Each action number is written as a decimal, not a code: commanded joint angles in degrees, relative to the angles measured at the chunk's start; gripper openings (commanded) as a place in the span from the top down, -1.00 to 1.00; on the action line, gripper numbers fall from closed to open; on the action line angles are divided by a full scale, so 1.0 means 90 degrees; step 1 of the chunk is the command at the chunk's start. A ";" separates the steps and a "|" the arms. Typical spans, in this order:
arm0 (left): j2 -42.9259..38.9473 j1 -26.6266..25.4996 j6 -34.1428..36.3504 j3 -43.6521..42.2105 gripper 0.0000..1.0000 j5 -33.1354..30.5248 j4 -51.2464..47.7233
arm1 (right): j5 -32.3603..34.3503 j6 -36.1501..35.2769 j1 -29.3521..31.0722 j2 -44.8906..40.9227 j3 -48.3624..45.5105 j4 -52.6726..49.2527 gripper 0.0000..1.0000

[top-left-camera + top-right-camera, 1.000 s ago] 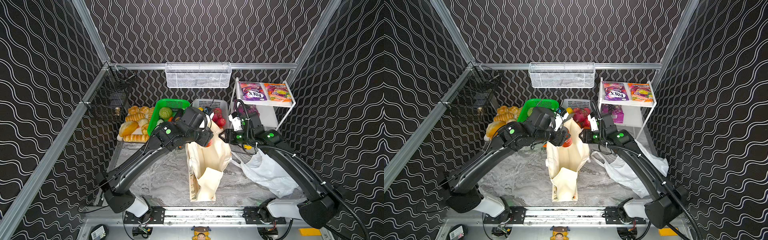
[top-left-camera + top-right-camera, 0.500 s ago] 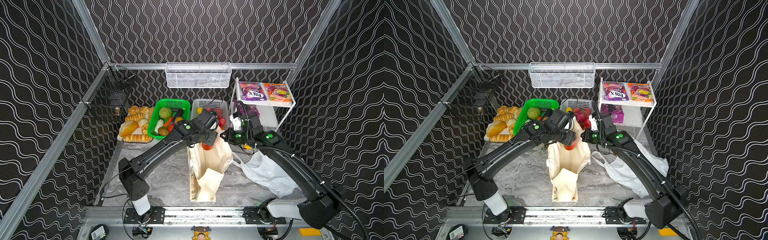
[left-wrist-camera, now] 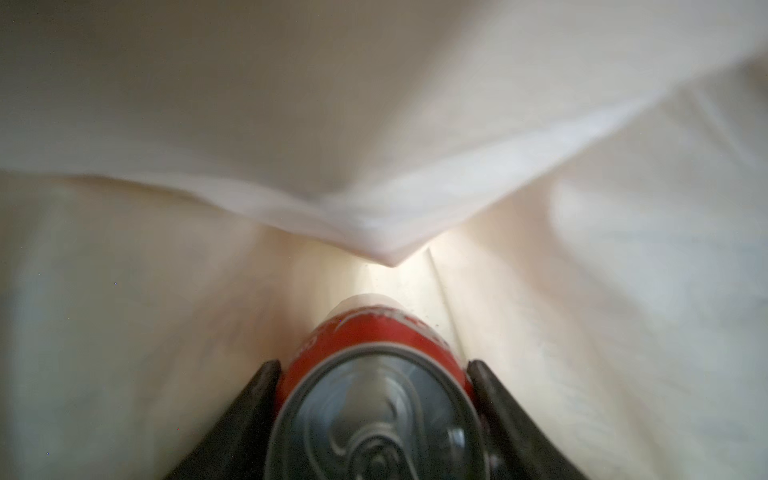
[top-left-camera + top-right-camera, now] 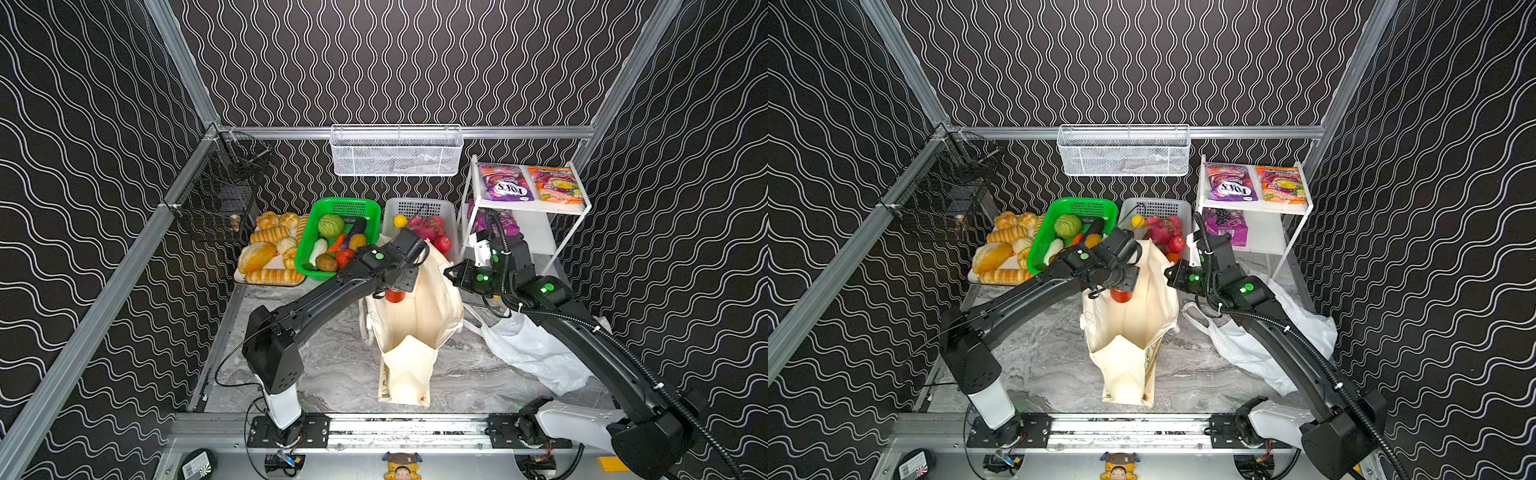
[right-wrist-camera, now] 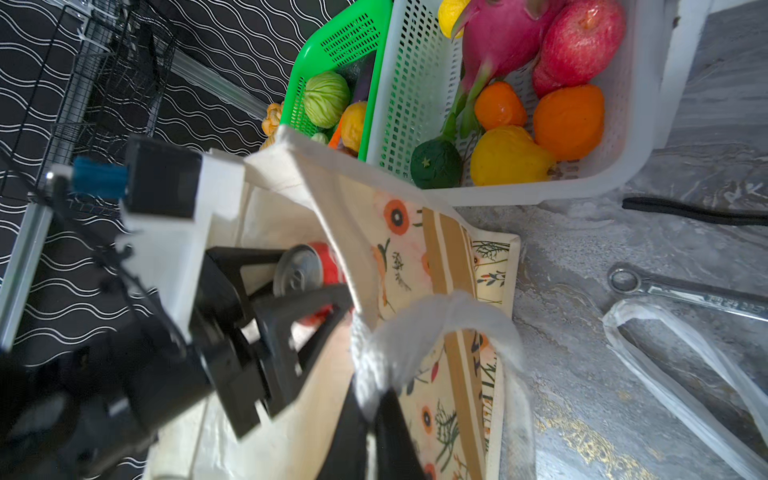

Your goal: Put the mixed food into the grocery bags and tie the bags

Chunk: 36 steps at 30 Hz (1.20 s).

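we are holding the can [image 3: 374, 419] in the tote [image 4: 415, 332] mouth, left gripper [image 3: 372, 368] closed around it, right gripper [image 5: 374, 401] pinching shut on a handle [image 5: 436, 316]. vegetables [image 4: 331, 225] and packets [image 4: 504, 188] are waiting outside, the plastic bag [image 4: 536, 353] is lying slack, nothing tied yet.

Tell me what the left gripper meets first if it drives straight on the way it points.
Likely cloth of the cream canvas tote bag: the left gripper, holding the red soda can, points into the bag, and a sagging fold crosses its line. Depth is unclear.
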 commanded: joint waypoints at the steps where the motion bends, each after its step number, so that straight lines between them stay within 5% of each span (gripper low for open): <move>1: -0.0286 0.0102 0.0116 -0.0112 0.57 -0.0379 0.0334 | 0.0243 0.0162 0.0000 -0.0039 -0.0093 0.0348 1.00; 10: -0.0692 -0.0157 0.0760 -0.0849 0.53 0.1024 0.1714 | -0.0097 0.0422 0.0002 -0.0053 -0.0293 0.0698 1.00; 26: -0.0830 -0.0627 0.1375 -0.2502 0.55 -0.0248 0.3879 | -0.0284 0.0573 0.0003 0.0013 -0.0226 0.0915 1.00; 36: -0.0050 -0.0618 0.1240 -0.1974 0.55 -0.0309 0.3146 | -0.0352 0.0627 0.0003 -0.0087 -0.0331 0.1090 1.00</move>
